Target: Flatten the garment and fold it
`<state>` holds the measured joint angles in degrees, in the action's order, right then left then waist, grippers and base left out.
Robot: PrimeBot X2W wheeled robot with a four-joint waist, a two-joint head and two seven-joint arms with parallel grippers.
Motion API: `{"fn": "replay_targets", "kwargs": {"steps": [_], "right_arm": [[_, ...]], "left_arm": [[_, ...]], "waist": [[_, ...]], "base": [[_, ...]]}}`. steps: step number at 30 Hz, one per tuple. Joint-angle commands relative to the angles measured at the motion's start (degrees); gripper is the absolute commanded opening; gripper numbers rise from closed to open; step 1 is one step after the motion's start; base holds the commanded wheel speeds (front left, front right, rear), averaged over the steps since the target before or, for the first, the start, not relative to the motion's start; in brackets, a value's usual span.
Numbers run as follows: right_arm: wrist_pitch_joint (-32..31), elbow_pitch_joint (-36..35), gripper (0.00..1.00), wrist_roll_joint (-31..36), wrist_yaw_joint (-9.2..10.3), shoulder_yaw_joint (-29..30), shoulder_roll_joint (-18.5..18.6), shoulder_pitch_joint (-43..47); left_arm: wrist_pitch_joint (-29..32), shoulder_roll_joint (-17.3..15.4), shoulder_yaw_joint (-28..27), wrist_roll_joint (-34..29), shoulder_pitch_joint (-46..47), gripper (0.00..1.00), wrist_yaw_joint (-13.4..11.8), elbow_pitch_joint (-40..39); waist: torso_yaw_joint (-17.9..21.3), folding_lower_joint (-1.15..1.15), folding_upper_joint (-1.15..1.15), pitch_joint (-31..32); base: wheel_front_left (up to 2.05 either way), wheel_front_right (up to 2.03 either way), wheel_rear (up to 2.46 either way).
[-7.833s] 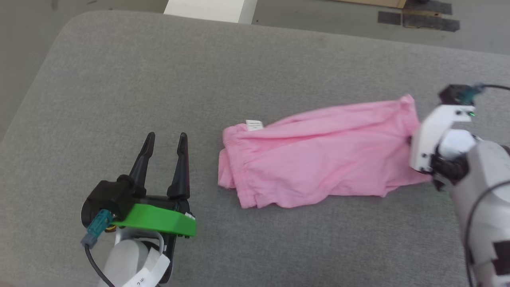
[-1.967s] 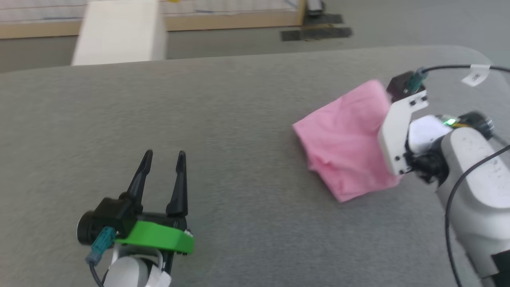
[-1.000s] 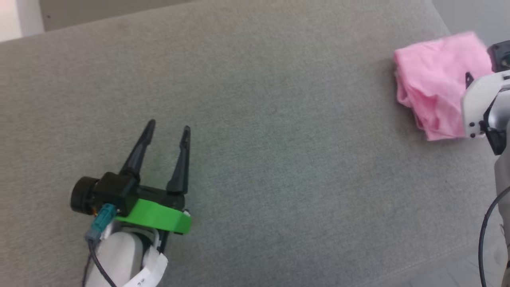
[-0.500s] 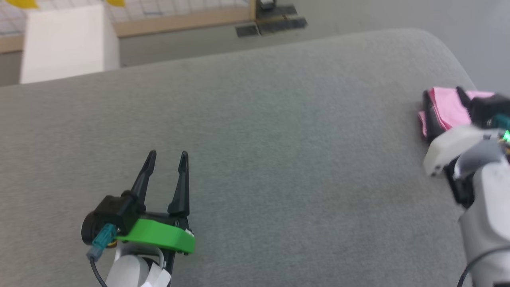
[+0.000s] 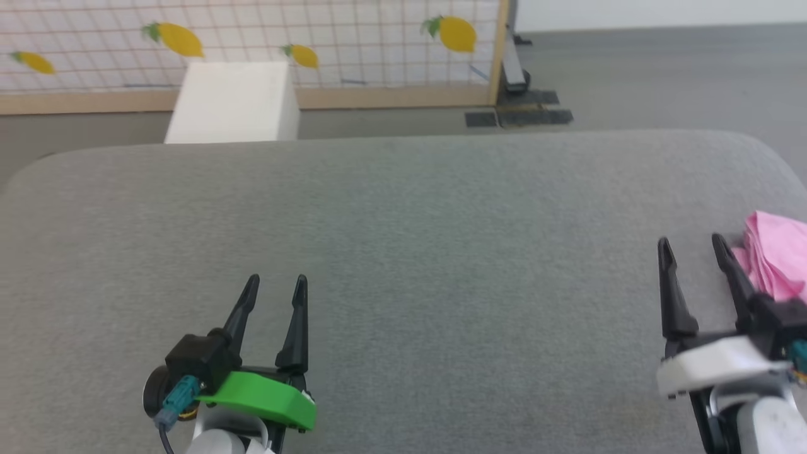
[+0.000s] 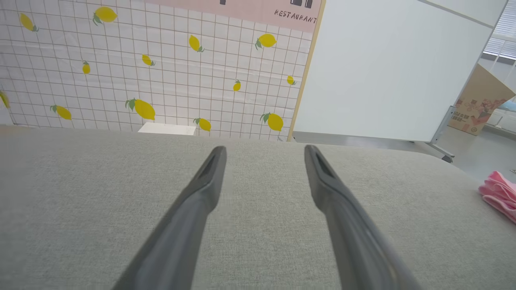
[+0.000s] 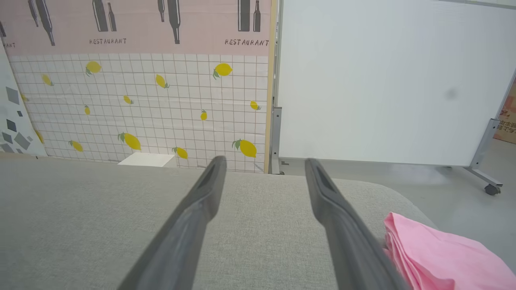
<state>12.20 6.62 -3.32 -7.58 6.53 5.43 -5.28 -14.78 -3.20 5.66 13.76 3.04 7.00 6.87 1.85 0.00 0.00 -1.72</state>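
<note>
Garment: pink, folded into a layered bundle, at the far right edge of the head frame, partly cut off there. Lying on the grey fabric-covered table near its rounded right corner. Lower right in the right wrist frame, just beside the finger on that frame's right; touching or apart, cannot tell. At the right edge of the left wrist frame, well apart from those fingers.

Right claw: lower right of the head frame, just left of the bundle, fingers spread wide, holding nothing, tips pointing up the frame.

Left claw: lower left, likewise spread and empty, over bare table.

Beyond the table's far edge: white box at upper left, lemon-patterned grid panel along the top.
</note>
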Motion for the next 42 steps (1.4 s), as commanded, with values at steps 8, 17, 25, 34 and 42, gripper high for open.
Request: {"fn": "replay_targets", "kwargs": {"steps": [8, 17, 25, 34, 42], "right_arm": [[1.27, -4.51, 1.00, 1.85, 0.09, 2.72, -2.38, 8.23], [1.21, -4.26, 1.00, 0.19, 0.09, 1.92, -2.54, 9.84], [0.99, -4.70, 1.00, -0.43, 0.09, 1.47, -2.55, 10.08], [1.17, -4.22, 1.00, -1.27, 0.09, 1.08, -2.55, 10.18], [0.91, -4.27, 0.00, -0.78, 0.00, 1.23, -2.44, 9.79]], "left_arm": [[-0.22, 0.30, -0.59, -0.25, -2.38, 1.00, -0.02, 0.42], [-0.22, 0.32, -0.88, 0.58, -3.40, 1.00, -0.41, 0.28], [-0.22, 0.32, -0.30, 1.24, -3.28, 1.00, -0.74, 0.39], [-0.22, 0.32, -0.08, 1.89, -3.45, 1.00, -0.84, 0.65], [0.08, 0.03, 0.23, 1.90, -2.83, 0.00, -0.52, 0.43]], "waist": [[-4.17, 0.00, 0.00, 2.97], [-3.92, 0.00, 0.00, 2.85], [-3.77, 0.00, 0.00, 2.79], [-3.70, 0.00, 0.00, 2.81], [-3.67, 0.00, 0.00, 2.80]], "base": [[0.00, 0.00, 0.00], [0.00, 0.00, 0.00], [0.00, 0.00, 0.00], [0.00, 0.00, 0.00], [0.00, 0.00, 0.00]]}}
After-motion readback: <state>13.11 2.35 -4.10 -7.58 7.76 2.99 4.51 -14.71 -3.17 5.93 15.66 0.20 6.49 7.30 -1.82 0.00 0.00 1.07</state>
